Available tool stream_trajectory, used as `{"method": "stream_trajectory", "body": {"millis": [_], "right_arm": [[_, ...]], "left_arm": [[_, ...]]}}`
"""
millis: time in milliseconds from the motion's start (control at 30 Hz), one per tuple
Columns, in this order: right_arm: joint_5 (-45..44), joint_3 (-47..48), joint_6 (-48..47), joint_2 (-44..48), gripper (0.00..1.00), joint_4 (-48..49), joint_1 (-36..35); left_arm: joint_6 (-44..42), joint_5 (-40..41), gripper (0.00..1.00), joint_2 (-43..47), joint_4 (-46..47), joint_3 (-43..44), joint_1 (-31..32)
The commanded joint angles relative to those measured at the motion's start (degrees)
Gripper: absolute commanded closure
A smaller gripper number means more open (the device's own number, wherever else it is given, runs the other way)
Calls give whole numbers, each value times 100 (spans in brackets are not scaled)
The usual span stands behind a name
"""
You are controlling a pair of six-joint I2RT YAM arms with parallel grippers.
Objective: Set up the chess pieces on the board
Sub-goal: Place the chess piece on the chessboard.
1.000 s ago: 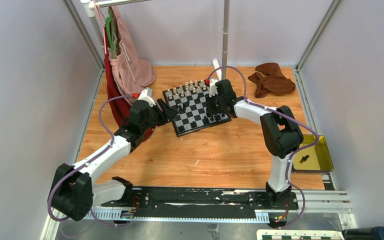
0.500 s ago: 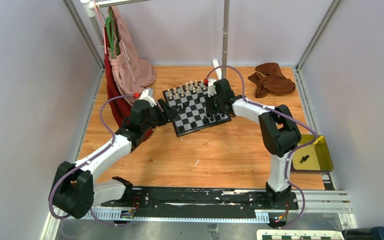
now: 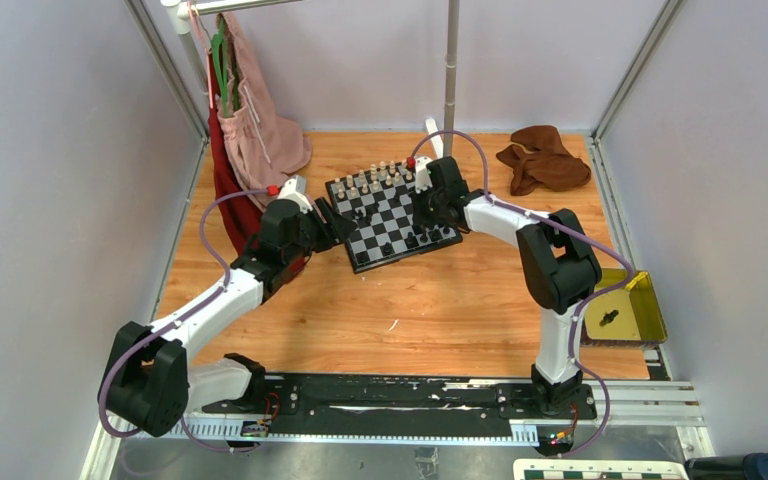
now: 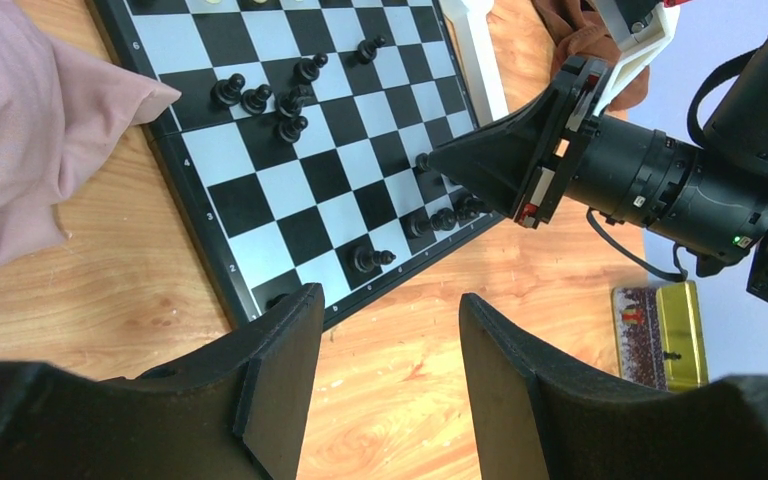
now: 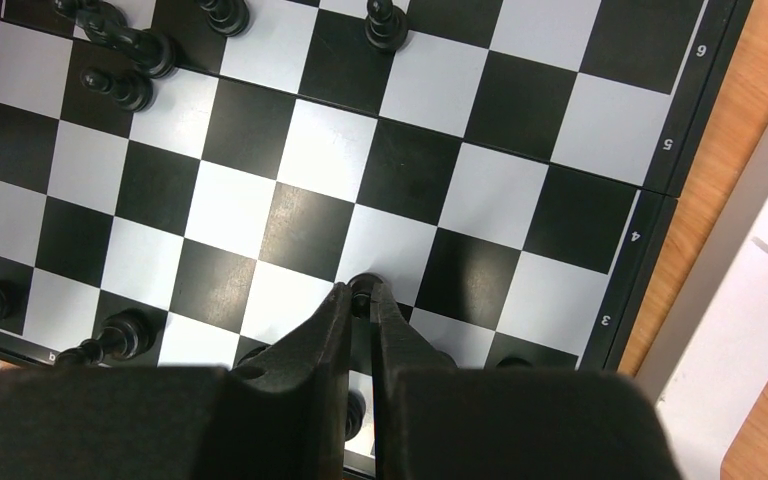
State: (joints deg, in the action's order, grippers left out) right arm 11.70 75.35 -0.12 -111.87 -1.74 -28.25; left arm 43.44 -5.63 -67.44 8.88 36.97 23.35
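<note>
The board (image 3: 392,208) lies at the back middle of the wooden table. Cream chess pieces (image 3: 375,178) line its far edge and black chess pieces (image 3: 401,243) stand along its near edge. More black pieces (image 4: 280,95) cluster mid-board. My right gripper (image 5: 363,291) points down at the board's right side, its jaws pinched on the head of a small black piece (image 5: 364,287) standing on a square. My left gripper (image 4: 385,300) hovers open by the board's near left corner, with only bare wood between its fingers (image 4: 280,340).
A pink cloth (image 3: 255,120) hangs at the back left, clear of the board's left edge (image 4: 50,110). A brown cloth (image 3: 545,160) lies at the back right. A yellow tin (image 3: 628,310) with a black piece inside sits at the right edge. A white post (image 3: 450,70) rises behind the board.
The right gripper's jaws have closed in on the black piece. That arm edged slightly toward the back. The left arm has not moved.
</note>
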Motion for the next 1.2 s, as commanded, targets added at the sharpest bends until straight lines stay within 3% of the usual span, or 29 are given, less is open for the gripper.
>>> {"method": "stream_trajectory", "body": {"millis": [0, 1167], "right_arm": [[-210, 31, -142, 12, 94, -207, -75], [-442, -319, -199, 361, 94, -344, -245]], "left_arm": [[-90, -65, 42, -20, 83, 121, -55], [-99, -161, 42, 97, 120, 20, -85]]}}
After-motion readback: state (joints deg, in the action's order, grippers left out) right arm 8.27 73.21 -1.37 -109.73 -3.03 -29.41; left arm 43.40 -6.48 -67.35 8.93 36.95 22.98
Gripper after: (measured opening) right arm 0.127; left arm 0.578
